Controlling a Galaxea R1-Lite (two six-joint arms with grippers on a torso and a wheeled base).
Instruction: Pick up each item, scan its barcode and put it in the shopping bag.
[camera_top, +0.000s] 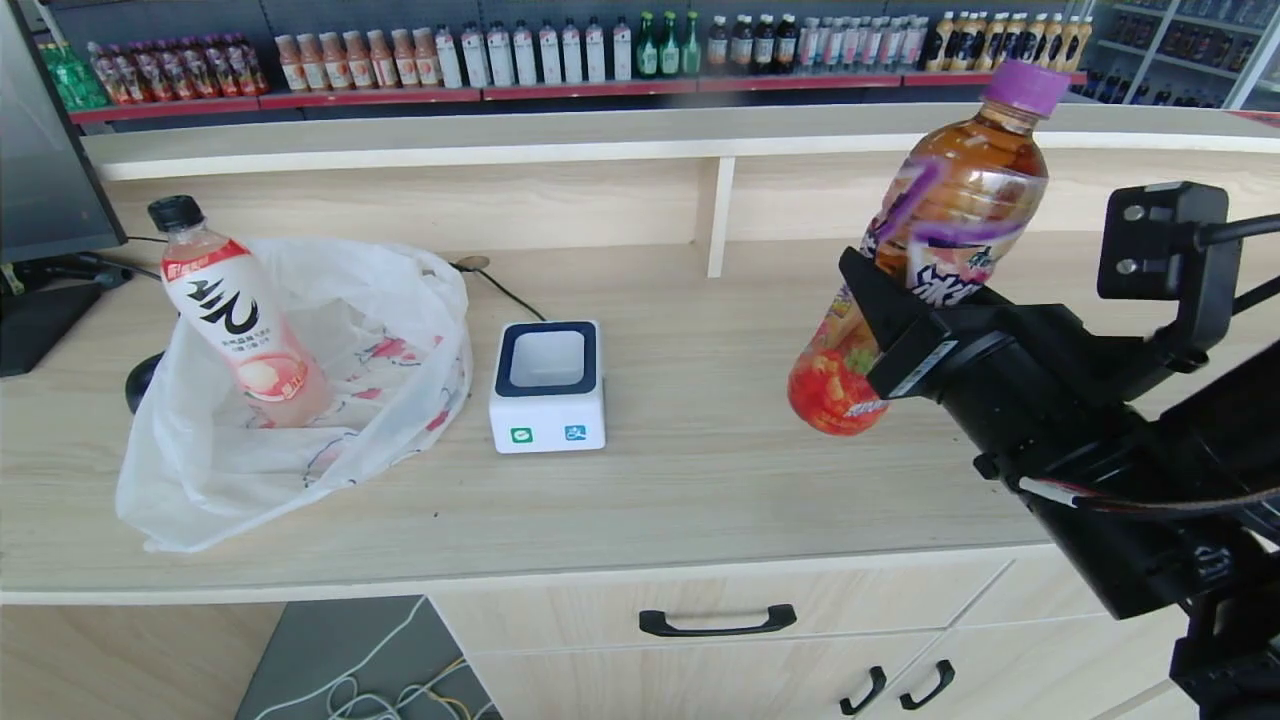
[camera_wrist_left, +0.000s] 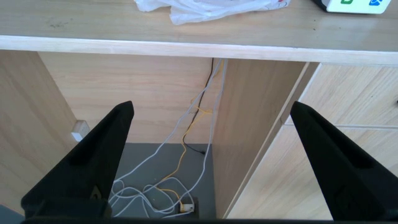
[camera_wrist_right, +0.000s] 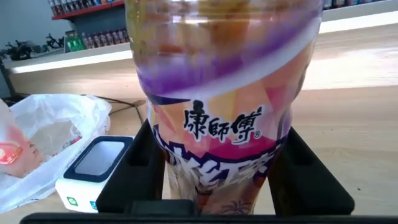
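My right gripper (camera_top: 895, 335) is shut on a tea bottle (camera_top: 925, 235) with a purple cap and purple-and-orange label, held tilted above the counter to the right of the scanner. In the right wrist view the bottle (camera_wrist_right: 227, 93) sits between the black fingers (camera_wrist_right: 134, 168). The white barcode scanner (camera_top: 548, 385) with a dark-rimmed window stands mid-counter; it also shows as the scanner (camera_wrist_right: 93, 171). A white plastic shopping bag (camera_top: 400, 330) lies to its left with a pink peach drink bottle (camera_top: 240, 315) standing in it. My left gripper (camera_wrist_left: 211, 165) is open below the counter edge, holding nothing.
A monitor (camera_top: 45, 180) on its stand sits at the counter's far left. A raised wooden shelf (camera_top: 600, 135) runs along the back, with a divider (camera_top: 715, 215). Cables (camera_wrist_left: 180, 180) lie on the floor under the counter. Drawers (camera_top: 720, 620) are below the front edge.
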